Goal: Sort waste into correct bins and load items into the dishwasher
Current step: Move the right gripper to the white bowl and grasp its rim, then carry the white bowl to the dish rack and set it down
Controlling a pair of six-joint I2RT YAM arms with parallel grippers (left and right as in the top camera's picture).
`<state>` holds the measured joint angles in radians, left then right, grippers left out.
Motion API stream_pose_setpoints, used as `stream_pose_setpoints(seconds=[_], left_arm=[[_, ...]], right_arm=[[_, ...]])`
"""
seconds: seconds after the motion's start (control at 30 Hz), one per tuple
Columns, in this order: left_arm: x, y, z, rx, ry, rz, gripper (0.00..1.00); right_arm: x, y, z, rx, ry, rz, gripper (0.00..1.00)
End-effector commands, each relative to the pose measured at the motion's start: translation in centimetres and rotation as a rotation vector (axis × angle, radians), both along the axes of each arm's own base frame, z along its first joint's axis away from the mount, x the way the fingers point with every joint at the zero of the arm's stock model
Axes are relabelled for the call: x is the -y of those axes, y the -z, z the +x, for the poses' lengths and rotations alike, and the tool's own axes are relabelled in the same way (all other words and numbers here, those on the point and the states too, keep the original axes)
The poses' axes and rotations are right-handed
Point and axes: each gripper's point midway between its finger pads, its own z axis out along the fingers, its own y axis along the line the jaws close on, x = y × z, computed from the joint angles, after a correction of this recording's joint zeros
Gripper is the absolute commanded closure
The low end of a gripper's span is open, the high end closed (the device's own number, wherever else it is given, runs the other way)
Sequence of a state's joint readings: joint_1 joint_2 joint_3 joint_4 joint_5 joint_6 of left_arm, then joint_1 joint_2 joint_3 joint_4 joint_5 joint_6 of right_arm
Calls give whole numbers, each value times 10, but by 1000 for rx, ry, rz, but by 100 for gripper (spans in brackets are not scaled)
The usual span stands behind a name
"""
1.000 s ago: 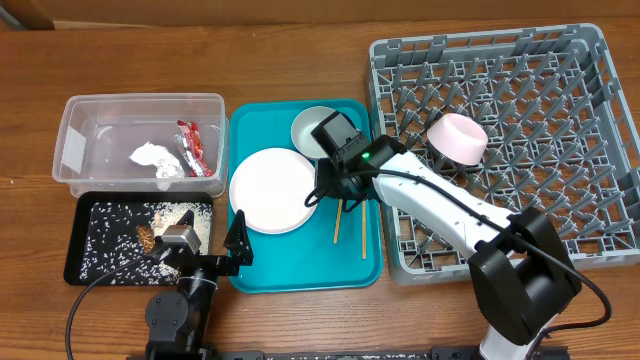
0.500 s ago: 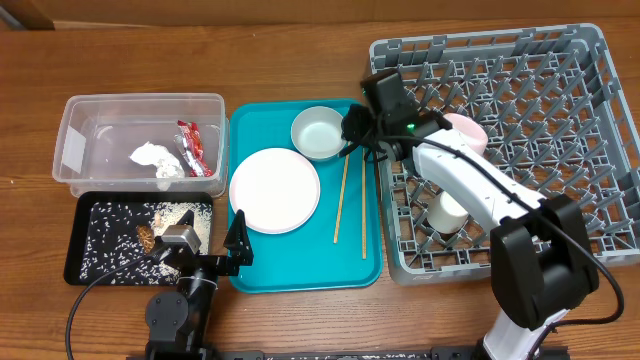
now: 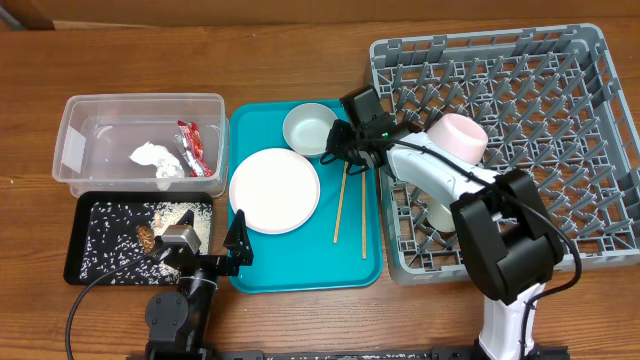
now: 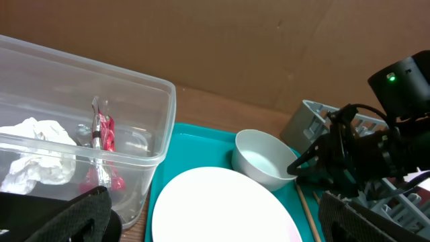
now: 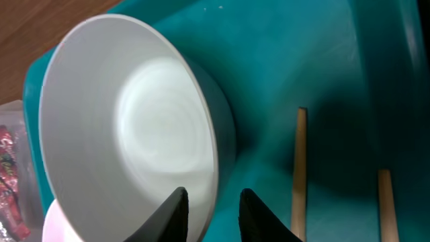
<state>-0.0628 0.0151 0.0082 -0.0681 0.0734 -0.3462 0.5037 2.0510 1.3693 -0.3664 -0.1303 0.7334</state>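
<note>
While right gripper (image 5: 213,196) straddles pale bowl (image 3: 308,130) rim at teal tray's (image 3: 300,260) 12 o'clock, jaws apart (no pinch visible): loading step. Next: clamp, lift toward rack (image 3: 480,42) at 3 o'clock. Left gripper (image 4: 215,205) gapes.

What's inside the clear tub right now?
A crumpled white napkin and a red-and-white wrapper lie in the clear tub. Anything beneath the napkin is hidden.

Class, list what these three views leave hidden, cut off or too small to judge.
- Right wrist view: the frame's bottom edge cuts off the right gripper, so its hold on the bowl rim is unclear.
- Left wrist view: the large plate runs off the bottom edge at its near part.
- Overhead: the brown scraps in the black tray are too small to identify.
</note>
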Motion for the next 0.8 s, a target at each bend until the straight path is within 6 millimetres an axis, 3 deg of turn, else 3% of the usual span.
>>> stream_pose_setpoints(seconds=[0.0,0.03,0.17,0.37,0.63,0.73,0.77], left_arm=[[-3,1,0,-1,-16,-16,0],[-3,1,0,-1,-17,-16,0],[-3,1,0,-1,-17,-16,0],[-3,1,0,-1,-16,-16,0],[-4,1,0,-1,-17,-16,0],[-3,1,0,-1,-17,-16,0],[-3,1,0,-1,-17,-16,0]], right_arm=[[-1,4,1,-6,2,-2,82],[-1,4,1,-7,2,-2,85],[-2,5,-1,-7,-5,-6,83],[3,5,-8,-29,-32,-72,96],[32,-79,14,80,36,-215,96],[68,-122,24,152,135,-280,96],[89,-138,26,183,184,-320,96]])
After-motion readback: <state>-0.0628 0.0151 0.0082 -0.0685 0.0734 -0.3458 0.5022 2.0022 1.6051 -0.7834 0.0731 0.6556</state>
